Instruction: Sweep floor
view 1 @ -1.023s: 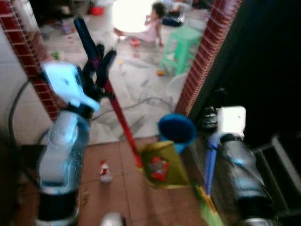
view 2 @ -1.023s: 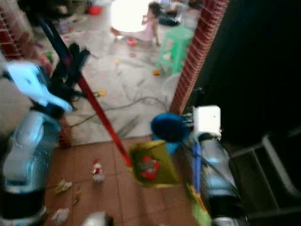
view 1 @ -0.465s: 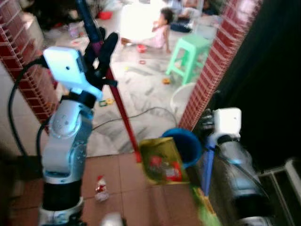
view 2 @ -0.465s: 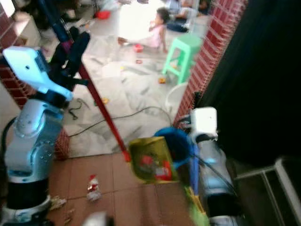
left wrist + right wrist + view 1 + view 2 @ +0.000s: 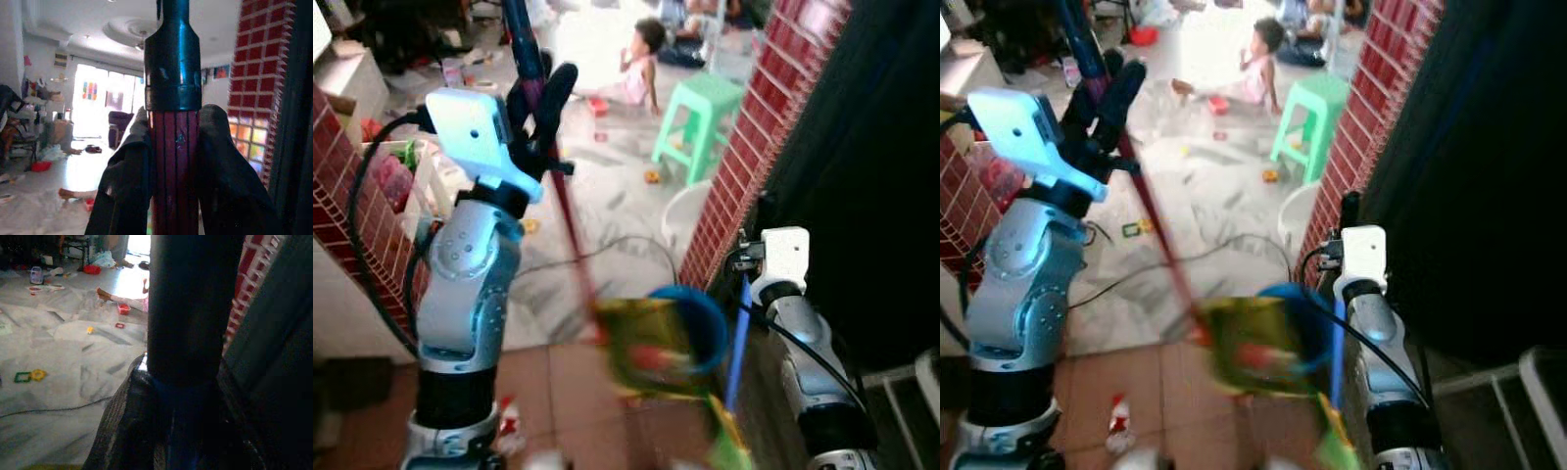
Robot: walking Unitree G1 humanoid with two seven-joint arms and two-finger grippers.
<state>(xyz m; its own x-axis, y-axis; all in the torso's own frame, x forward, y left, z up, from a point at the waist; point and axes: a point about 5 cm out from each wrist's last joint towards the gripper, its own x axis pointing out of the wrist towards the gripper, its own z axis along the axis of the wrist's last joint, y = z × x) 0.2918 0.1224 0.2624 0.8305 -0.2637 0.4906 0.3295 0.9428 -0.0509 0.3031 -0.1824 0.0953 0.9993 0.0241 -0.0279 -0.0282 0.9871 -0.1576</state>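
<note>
My left gripper [image 5: 544, 86] is shut on the red dustpan handle [image 5: 563, 211] just below its dark blue top, raised at the upper left. The stick slants down to a blurred yellow-green dustpan above the terracotta tiles. In the left wrist view both fingers [image 5: 124, 188] clamp the red handle [image 5: 173, 161]. My right gripper [image 5: 745, 262] is shut on a blue pole [image 5: 736, 338] beside a round blue pan [image 5: 703, 315]. The right wrist view has the dark pole [image 5: 188, 308] between its fingers [image 5: 122, 431]. A red-and-white scrap of litter [image 5: 1116, 415] lies on the tiles.
A red brick pillar [image 5: 759, 137] stands to the right with a dark opening behind it, and a brick wall [image 5: 342, 211] to the left. On the marble floor beyond are a seated child [image 5: 639, 61], a green stool [image 5: 700, 108], a white basin [image 5: 682, 211], a cable and small toys.
The whole picture has shifted as the camera moved. My left arm with the dustpan now stands higher and more upright, and the dustpan is smeared by motion.
</note>
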